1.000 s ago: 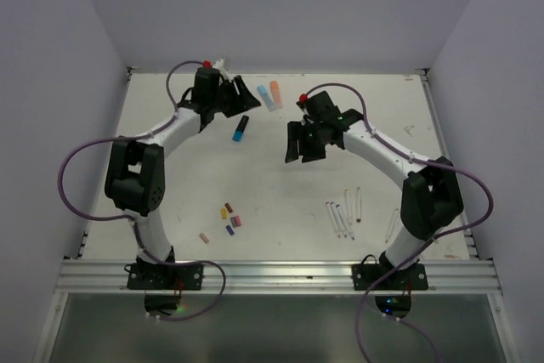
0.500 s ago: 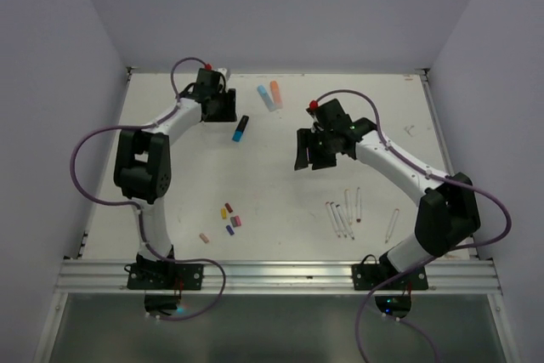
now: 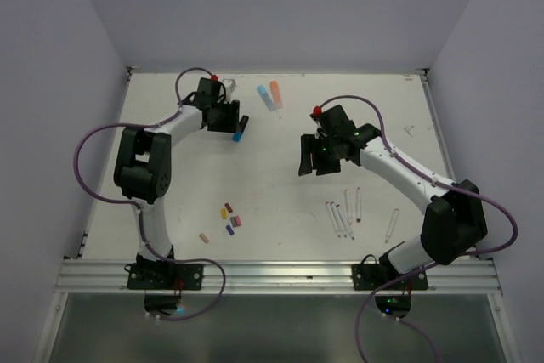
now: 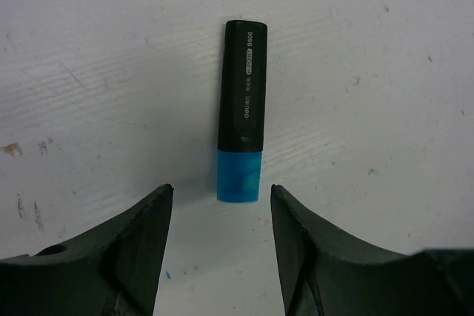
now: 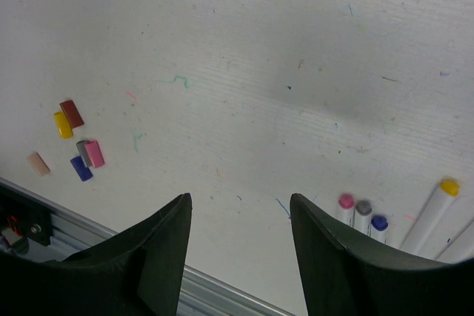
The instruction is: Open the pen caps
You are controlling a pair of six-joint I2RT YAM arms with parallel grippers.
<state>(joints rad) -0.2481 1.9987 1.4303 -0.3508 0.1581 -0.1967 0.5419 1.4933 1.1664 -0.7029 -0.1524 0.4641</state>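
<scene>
Left gripper (image 4: 221,196) is hovering released over the blue marker cap (image 4: 238,175), evidently aligning a grasp; right gripper (image 5: 241,206) is hovering released, holding nothing.

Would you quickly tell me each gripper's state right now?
Left gripper: open, empty, by the blue plastic marker cap.
Right gripper: open, empty.

Right gripper (image 5: 238,209) above the white table (image 5: 244,49), jaws spread, gripping nothing. Little pen caps (image 5: 93,154) bunched at the far left. Pens (image 5: 363,209) with pink, grey, blue and yellow ends at the bottom right.
</scene>
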